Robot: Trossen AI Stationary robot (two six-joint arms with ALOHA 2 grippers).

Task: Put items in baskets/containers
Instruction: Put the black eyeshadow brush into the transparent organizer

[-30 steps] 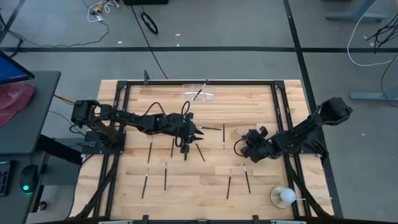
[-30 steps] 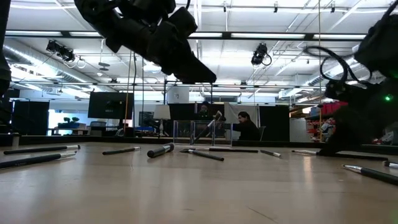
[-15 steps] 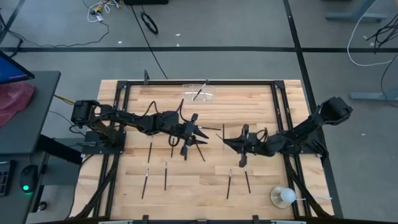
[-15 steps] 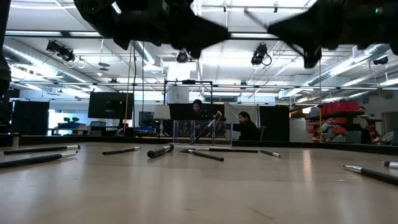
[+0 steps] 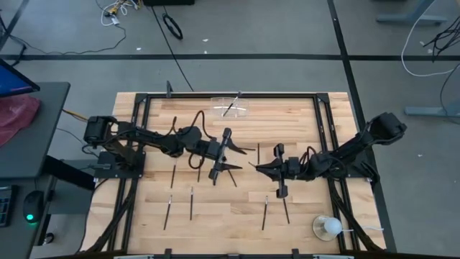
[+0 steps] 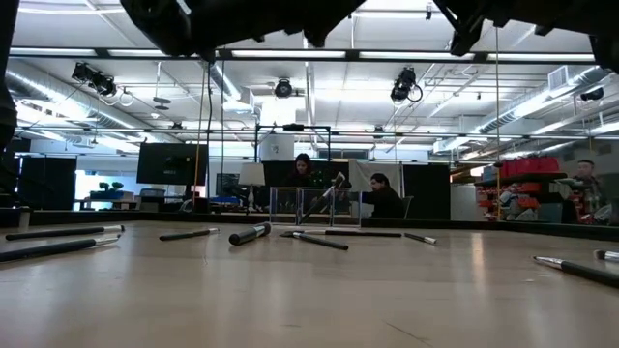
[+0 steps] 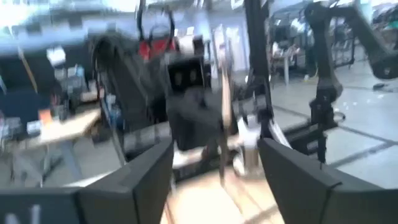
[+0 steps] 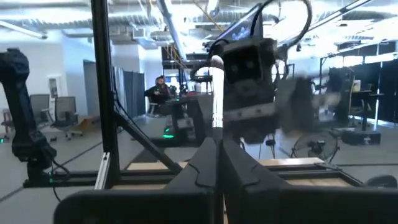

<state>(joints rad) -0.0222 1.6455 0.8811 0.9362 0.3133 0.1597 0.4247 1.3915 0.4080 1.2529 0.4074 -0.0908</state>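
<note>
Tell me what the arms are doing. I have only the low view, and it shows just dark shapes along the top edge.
Observer: The right claw is shut on a brush, which sticks out past its fingertips.
Reviewer: And the left one?
Observer: The left claw is open and empty. It faces the right claw above the middle of the table.
Reviewer: Is anything on the table outside my frame?
Observer: Yes. The high view shows a white ball on a clear base, at the table corner on the right arm's side, opposite the edge with the clear holder.
</note>
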